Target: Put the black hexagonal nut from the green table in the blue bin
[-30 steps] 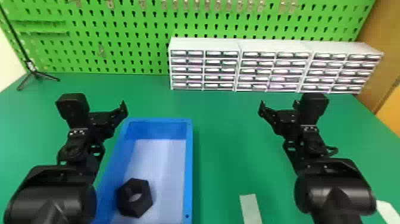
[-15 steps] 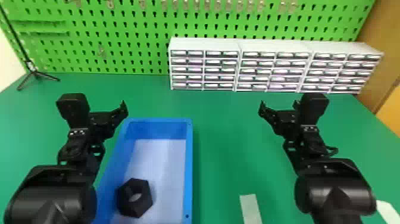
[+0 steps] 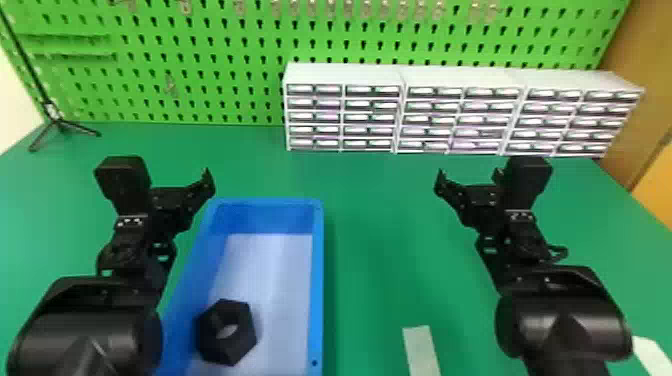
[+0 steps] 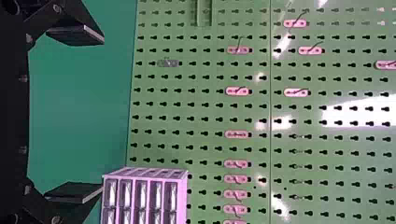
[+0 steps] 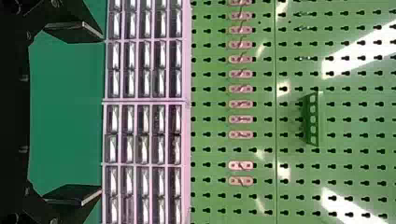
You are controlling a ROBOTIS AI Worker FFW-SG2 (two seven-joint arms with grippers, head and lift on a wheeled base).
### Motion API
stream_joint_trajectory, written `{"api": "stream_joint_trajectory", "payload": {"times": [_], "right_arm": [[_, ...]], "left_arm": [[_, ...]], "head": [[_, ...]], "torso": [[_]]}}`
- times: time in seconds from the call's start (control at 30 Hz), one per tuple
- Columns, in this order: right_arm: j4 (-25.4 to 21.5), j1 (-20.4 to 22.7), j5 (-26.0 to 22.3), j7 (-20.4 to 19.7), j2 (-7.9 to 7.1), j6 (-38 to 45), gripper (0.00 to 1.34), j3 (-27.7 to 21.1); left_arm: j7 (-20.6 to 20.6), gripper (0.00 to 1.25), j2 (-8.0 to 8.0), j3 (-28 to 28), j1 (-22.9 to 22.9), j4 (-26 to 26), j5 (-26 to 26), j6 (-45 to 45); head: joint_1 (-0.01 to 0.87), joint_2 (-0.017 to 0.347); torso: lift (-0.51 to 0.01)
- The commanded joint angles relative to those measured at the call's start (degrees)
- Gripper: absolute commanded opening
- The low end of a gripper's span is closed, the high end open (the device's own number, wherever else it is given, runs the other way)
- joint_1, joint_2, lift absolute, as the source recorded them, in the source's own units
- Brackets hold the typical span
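"Where is that black hexagonal nut (image 3: 242, 332) sitting?"

"It's lying inside my blue bin (image 3: 317, 280), on the pale floor, nearer the left wall, and its hole is facing up toward me. Whether it's touching that wall, I'm not managing to tell."

"And your pincers?"

"I'm holding both sets of fingers wide apart. My left gripper (image 3: 179, 186) is hovering by the bin's left side, and my right gripper (image 3: 468, 179) is hanging well to the right of the bin, over the green table (image 3: 370, 210)."

"Any other containers?"

"Three white drawer cabinets (image 3: 345, 75) are standing side by side at the back, before the green pegboard (image 3: 200, 107). What their little drawers are holding is too hard to make out."

"What's being hidden or cut off?"

"The bin's near end is running out below my head view, and my left arm is covering part of its left side. A pale strip (image 3: 422, 350) is lying right of the bin, its near end cut off, and another pale piece (image 3: 650, 350) is poking in by my right arm."

"Are you reading any labels?"

"I'm seeing light patches on the drawer fronts, but they're staying too small for me to read."
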Motion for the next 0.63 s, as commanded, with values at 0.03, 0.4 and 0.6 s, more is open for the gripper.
{"api": "stream_joint_trajectory", "payload": {"times": [0.03,0.4,0.6], "right_arm": [[0.0,0.0,0.0,0.0,0.00,0.0,1.18,0.1],[0.0,0.0,0.0,-0.1,0.00,-0.1,1.18,0.0],[0.0,0.0,0.0,0.0,0.09,-0.1,1.18,0.0]], "left_arm": [[0.1,1.08,0.00,0.0,0.0,0.0,0.0,0.0],[0.0,1.08,0.00,0.0,0.0,0.0,0.0,0.0],[0.1,1.08,0.00,0.0,0.0,0.0,0.0,0.0]], "head": [[0.683,0.028],[0.683,0.028],[0.683,0.028]], "torso": [[-0.096],[-0.096],[-0.096]]}}
